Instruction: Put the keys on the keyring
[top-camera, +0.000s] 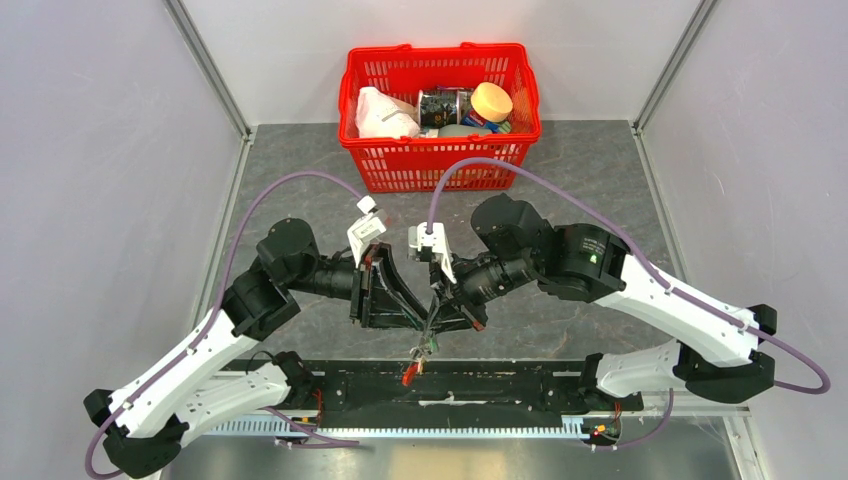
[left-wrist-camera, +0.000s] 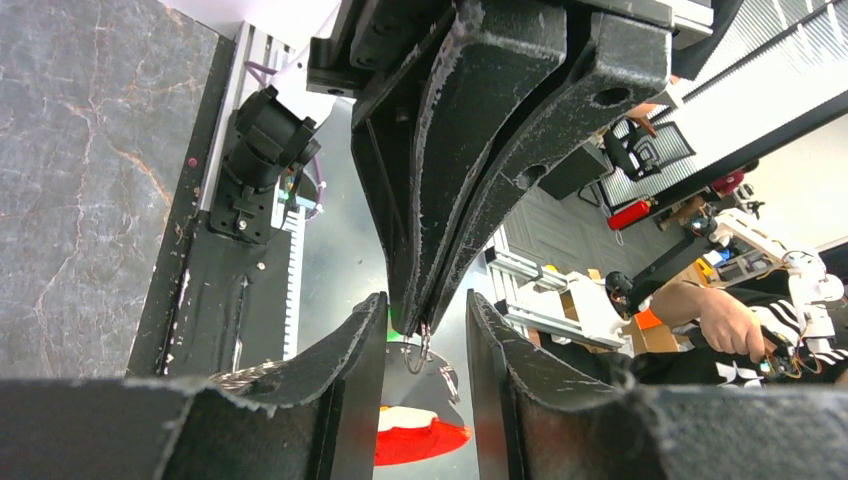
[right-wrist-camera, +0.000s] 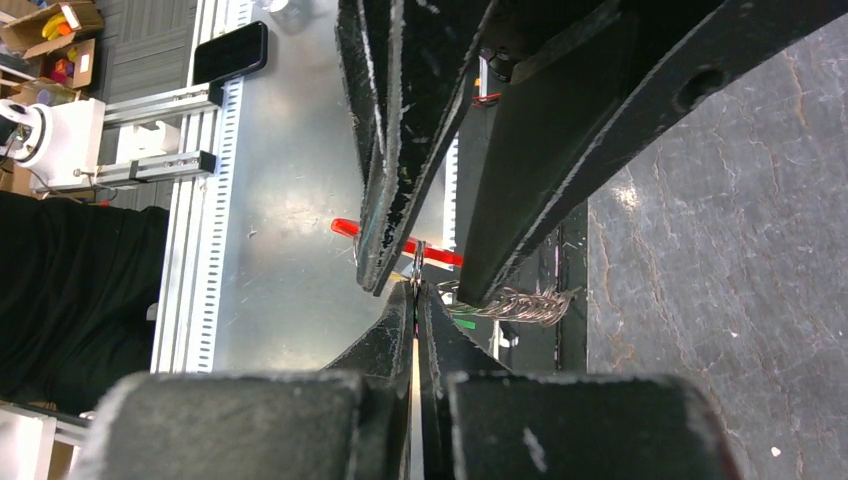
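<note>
At the near centre of the bench (top-camera: 600, 170), above the black mounting rail (top-camera: 500, 385), the two sets of jaws meet tip to tip. The right jaws are pressed fully together, pinching the thin metal ring of the keyring (left-wrist-camera: 425, 340). Its red tag (left-wrist-camera: 420, 440) hangs free beneath. The left jaws stand partly apart, straddling the right tips, and appear to clamp nothing. The keys (right-wrist-camera: 510, 305), a silvery bunch with a touch of green, hang just beside the pinch point. Whether any is already threaded on the ring cannot be determined.

Hazards, as judged:
- **Slip:** The hold is on thin wire at the very tips. A small twist, or a nudge from the left jaws, could let the ring slip. The bunch would then drop onto the rail or over the near edge, out of easy reach.
- **Wrong catch:** Clearance is slight. The left jaws, closing from here, would likely catch the right tips rather than a key.

The red basket (top-camera: 400, 165) at the far side is well apart and no concern.
</note>
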